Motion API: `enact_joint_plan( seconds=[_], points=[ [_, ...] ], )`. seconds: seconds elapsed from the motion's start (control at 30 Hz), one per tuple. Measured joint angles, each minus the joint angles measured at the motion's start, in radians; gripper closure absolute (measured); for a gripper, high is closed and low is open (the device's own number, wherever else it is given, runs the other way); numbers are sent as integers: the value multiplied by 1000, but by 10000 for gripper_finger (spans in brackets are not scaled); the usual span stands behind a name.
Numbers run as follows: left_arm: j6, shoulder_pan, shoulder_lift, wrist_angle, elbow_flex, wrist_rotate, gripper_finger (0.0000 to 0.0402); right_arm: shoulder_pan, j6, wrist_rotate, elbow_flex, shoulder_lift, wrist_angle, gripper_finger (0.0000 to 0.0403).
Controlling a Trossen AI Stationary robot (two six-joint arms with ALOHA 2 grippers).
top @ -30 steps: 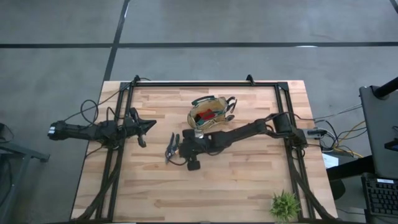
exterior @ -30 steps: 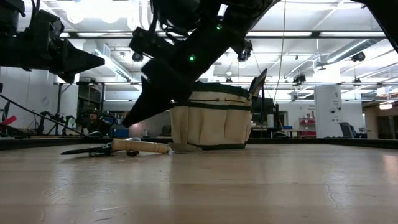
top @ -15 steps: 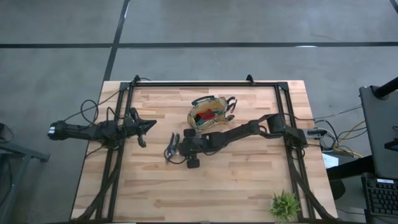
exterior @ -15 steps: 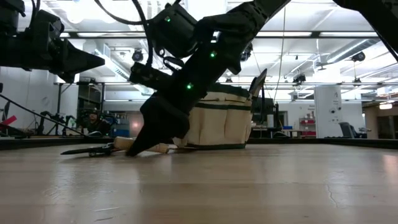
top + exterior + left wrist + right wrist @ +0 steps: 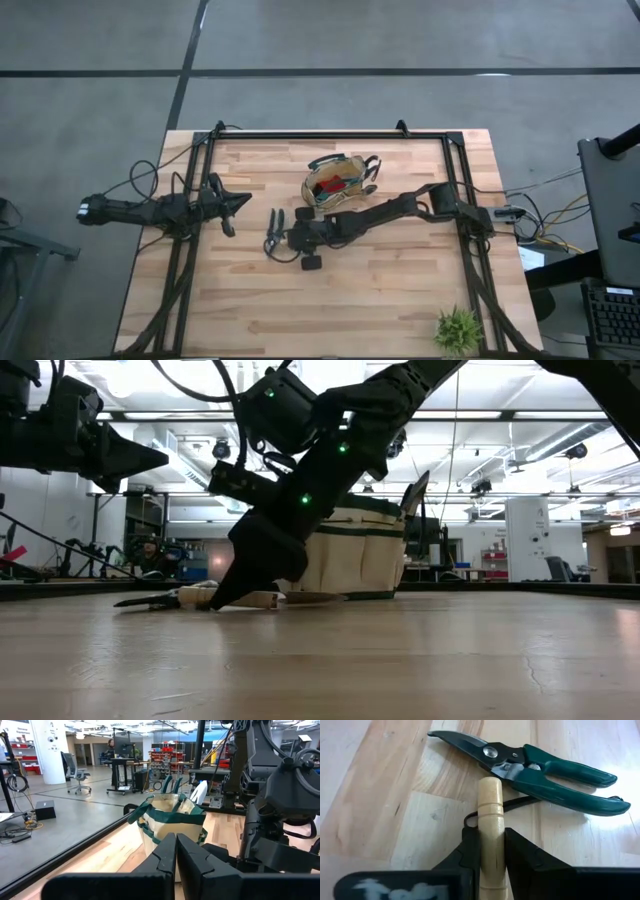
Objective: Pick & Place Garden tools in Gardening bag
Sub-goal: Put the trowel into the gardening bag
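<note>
1. Right arm is stretched out low across the table, just beside the gardening bag (image 5: 335,184).
2. Right gripper (image 5: 288,237) is down at table level near the bag, fingers (image 5: 524,851) clamped on a wooden handle (image 5: 491,835).
3. Left arm is parked well away from the bag, held above the table, left gripper (image 5: 240,203) with fingers (image 5: 165,857) pressed together.

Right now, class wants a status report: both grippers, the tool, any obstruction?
Right gripper shut on wooden trowel handle, down at the table. Left gripper shut, idle at left. Green-handled shears lie just beyond handle tip.
</note>
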Motion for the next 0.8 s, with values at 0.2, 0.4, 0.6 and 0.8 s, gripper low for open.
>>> enact_joint_plan(
  seconds=[0.2,0.4,0.6,0.8],
  points=[
    [0,0,0,0,0,0,384,19,0,-9,12,-6,-31,351],
    [0,0,0,0,0,0,385,40,4,-8,46,-26,-136,351],
    [0,0,0,0,0,0,383,52,0,1,44,-84,-127,351],
    [0,0,0,0,0,0,385,49,-9,4,26,-144,-120,351]
  ],
)
